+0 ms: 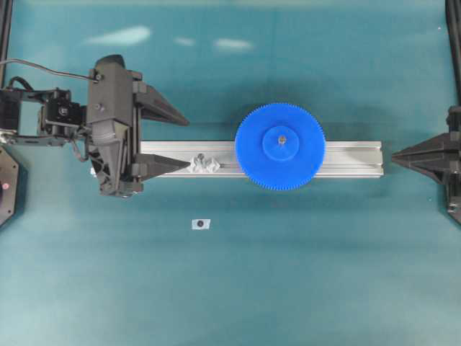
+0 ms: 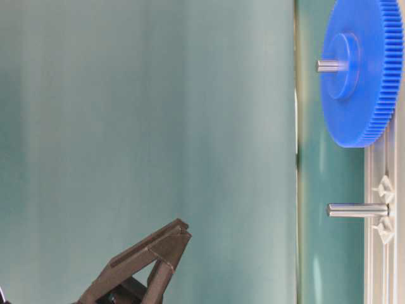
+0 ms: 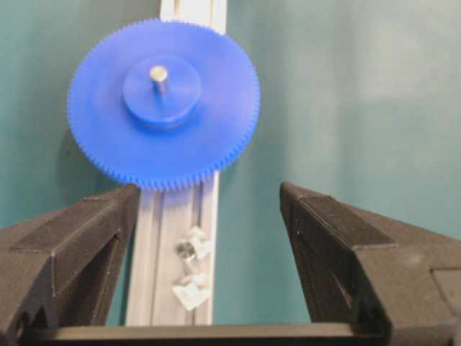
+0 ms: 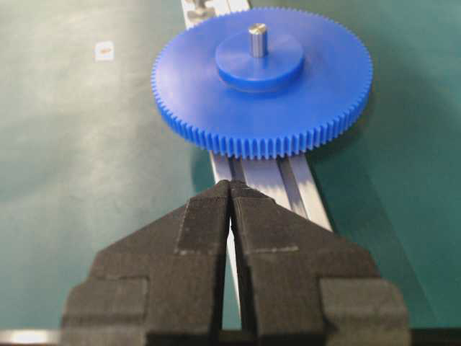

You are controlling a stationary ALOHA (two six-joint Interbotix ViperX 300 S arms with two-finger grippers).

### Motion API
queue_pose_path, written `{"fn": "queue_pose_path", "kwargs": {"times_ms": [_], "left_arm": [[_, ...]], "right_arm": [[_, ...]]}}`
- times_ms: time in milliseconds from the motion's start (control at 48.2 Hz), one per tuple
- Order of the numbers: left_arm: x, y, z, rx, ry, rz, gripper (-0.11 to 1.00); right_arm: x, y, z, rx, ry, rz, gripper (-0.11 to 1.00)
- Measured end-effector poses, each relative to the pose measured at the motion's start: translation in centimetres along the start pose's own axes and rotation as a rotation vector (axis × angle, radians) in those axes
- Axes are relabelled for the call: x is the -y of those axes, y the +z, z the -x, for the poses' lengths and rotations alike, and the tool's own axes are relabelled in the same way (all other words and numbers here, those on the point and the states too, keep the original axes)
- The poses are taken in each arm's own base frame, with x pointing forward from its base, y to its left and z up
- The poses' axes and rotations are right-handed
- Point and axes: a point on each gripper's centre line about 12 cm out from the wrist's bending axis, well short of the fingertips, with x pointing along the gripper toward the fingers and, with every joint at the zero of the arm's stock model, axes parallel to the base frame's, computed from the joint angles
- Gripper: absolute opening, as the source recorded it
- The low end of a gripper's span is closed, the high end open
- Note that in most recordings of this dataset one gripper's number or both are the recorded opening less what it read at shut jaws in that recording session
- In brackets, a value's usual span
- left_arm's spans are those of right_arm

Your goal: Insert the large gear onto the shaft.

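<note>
Overhead: large gear (image 1: 280, 146) seated flat on aluminium rail (image 1: 346, 158), a pin through its hub; left gripper (image 1: 181, 141) spread wide and empty at the rail's left end, short of a second bare shaft (image 1: 204, 163). Table-level: bare shaft (image 2: 356, 209) standing apart from the gear (image 2: 362, 69). Right wrist: right gripper (image 4: 229, 189) clenched on nothing, short of the gear (image 4: 263, 79).

We see a silver rail (image 1: 346, 158) lying across our teal mat (image 1: 288, 274), and a small white square (image 1: 200, 224) lying apart below it.
</note>
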Motion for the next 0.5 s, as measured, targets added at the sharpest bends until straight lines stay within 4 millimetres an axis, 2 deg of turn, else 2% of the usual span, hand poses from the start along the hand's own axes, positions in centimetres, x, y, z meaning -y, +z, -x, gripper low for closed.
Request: {"fn": "queue_pose_path", "kwargs": {"times_ms": [208, 498], "left_arm": [[0.1, -0.4, 1.9, 0.074, 0.0, -0.005, 0.79], [0.1, -1.5, 7.4, 0.195, 0.002, -0.002, 0.79]], "right_arm": [[0.0, 0.0, 0.0, -0.002, 0.0, 0.0, 0.08], [0.0, 0.0, 0.0, 0.0, 0.001, 0.0, 0.09]]}}
